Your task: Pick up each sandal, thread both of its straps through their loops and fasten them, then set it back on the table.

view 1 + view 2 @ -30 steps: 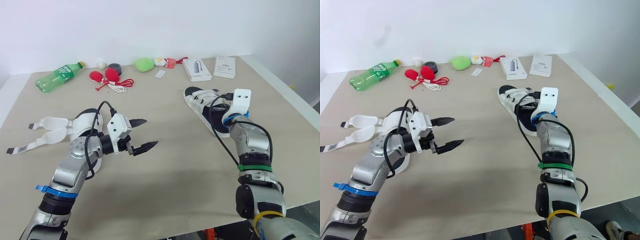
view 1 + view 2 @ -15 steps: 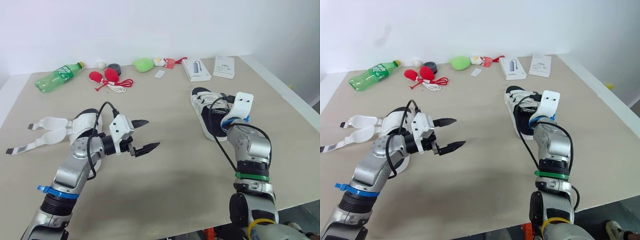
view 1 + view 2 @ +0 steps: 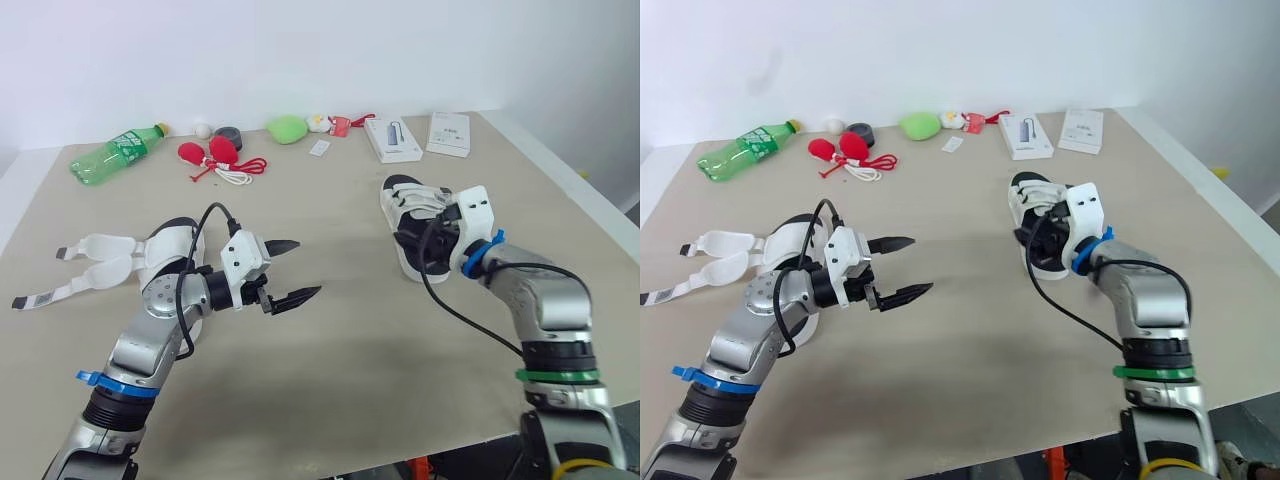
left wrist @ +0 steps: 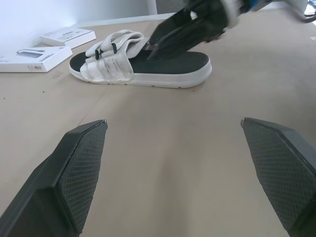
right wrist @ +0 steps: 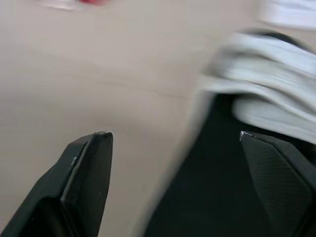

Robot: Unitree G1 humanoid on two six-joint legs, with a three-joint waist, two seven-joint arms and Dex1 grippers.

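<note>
The right gripper point(image 5: 173, 136) is hovering wide open over the seemingly fastened sandal point(image 3: 405, 200), while the left gripper point(image 3: 305, 267), equally wide, is leaving the loose-strapped sandal point(image 3: 110, 255) behind it untouched.

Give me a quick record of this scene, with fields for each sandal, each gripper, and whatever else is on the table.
left sandal: on the table, left side, straps splayed open
right sandal: on the table, right side, looks fastened across the footbed
left gripper: open, above bare table, holding nothing
right gripper: open, at the right sandal's heel end; contact unclear
far edge: green bottle lying down, two white boxes
</note>
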